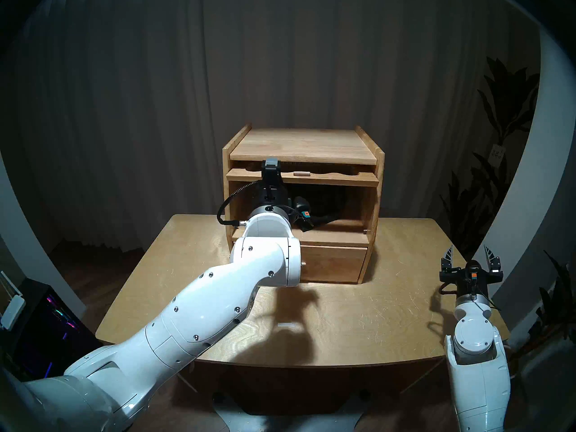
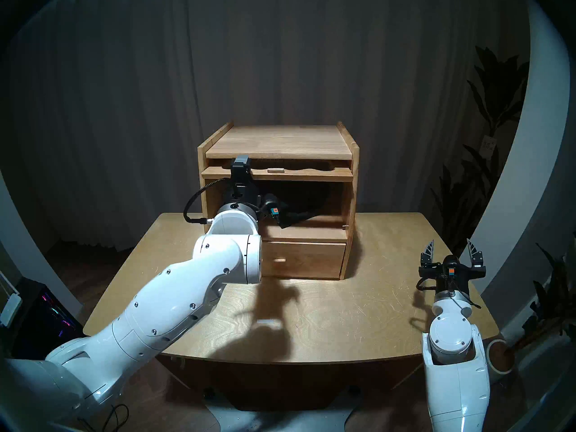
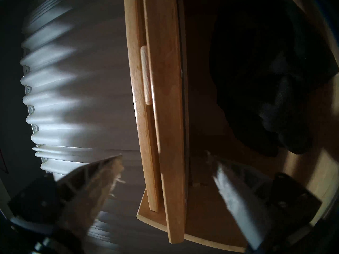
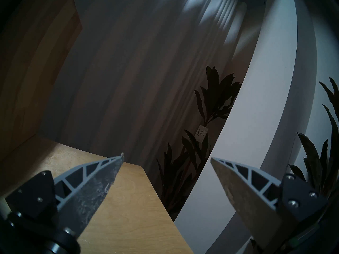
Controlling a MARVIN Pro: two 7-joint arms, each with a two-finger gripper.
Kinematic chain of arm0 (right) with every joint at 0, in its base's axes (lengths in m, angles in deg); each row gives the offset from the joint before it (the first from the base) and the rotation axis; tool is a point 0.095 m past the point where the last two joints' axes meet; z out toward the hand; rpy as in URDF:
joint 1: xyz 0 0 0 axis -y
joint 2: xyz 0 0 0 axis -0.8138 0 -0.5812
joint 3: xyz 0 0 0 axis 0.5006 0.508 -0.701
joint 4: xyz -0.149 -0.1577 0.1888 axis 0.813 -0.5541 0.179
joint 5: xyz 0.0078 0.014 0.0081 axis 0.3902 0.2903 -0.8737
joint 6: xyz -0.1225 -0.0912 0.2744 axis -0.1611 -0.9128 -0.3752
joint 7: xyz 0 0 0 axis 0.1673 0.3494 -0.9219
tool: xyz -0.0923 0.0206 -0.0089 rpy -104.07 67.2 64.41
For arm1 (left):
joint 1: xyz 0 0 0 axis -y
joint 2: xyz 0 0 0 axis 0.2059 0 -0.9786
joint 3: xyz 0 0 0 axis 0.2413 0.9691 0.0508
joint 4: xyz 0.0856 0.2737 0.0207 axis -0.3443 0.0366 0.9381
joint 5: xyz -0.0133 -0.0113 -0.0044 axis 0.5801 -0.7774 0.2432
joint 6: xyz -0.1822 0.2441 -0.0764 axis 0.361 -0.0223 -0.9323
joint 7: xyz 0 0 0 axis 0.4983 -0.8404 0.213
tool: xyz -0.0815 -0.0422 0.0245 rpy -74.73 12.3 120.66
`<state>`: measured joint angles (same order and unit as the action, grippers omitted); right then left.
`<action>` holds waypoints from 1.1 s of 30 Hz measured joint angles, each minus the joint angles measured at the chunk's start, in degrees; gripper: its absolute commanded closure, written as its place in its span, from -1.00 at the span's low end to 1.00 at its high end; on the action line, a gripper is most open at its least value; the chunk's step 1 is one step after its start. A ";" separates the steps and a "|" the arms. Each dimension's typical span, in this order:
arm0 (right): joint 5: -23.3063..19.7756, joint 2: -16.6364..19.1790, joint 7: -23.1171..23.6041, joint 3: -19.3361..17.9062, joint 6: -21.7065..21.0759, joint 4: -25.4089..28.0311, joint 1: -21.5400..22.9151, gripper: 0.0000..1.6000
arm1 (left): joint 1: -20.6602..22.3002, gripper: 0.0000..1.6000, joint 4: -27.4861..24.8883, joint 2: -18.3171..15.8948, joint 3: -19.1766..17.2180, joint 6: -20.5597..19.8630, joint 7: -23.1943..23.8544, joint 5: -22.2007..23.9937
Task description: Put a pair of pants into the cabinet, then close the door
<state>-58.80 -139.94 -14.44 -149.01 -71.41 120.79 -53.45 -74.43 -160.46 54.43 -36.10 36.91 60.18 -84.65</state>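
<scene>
The pair of pants [image 3: 271, 94], a dark crumpled heap, lies inside the light-wood cabinet [image 1: 299, 144], toward its 3 o'clock side; the door [image 1: 311, 179] is raised flat overhead. The left hand [image 3: 165, 160] straddles the door's edge, fingers parted, gripping nothing. The right hand [image 1: 470, 254] gapes empty over the counter [image 1: 374, 313]

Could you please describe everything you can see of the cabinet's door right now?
The door is a light-wood panel with a wavy-edged window opening and a small wooden knob. It is open, lying roughly level at the top of the cabinet, above the upper compartment and partly tucked under the top board. In the wrist view the left end effector straddles its edge, open.
</scene>
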 measured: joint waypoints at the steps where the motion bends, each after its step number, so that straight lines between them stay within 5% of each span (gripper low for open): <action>1: 0.06 0.00 -0.05 0.01 0.00 0.01 0.00 -1.00 | 0.14 -1.00 0.25 0.05 -0.09 0.25 -0.21 0.22; 8: 0.60 0.00 -0.61 -0.05 0.00 0.03 -0.03 -1.00 | 1.73 -0.47 3.99 0.60 -0.85 3.14 -2.06 2.35; 9: 0.69 0.00 -0.72 -0.07 0.00 0.05 -0.05 -1.00 | 2.00 -0.07 4.67 0.69 -0.94 3.69 -2.38 2.69; 13: 0.96 -0.08 -1.03 -0.10 -0.03 0.26 -0.23 -1.00 | 2.52 1.00 5.33 1.07 -1.02 4.65 -4.15 3.30; 22: 1.57 -0.94 -1.77 0.16 -0.03 0.15 -1.09 -1.00 | 2.21 1.00 7.09 1.70 -1.20 4.95 -6.07 5.05; 33: 2.48 -1.35 -2.10 1.98 -0.14 -0.33 -0.32 -1.00 | -0.37 1.00 3.10 1.03 -0.98 2.69 -5.71 4.99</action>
<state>-56.33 -141.29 -16.55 -147.02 -71.55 120.46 -53.77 -74.80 -157.37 55.45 -37.08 39.59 54.47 -79.66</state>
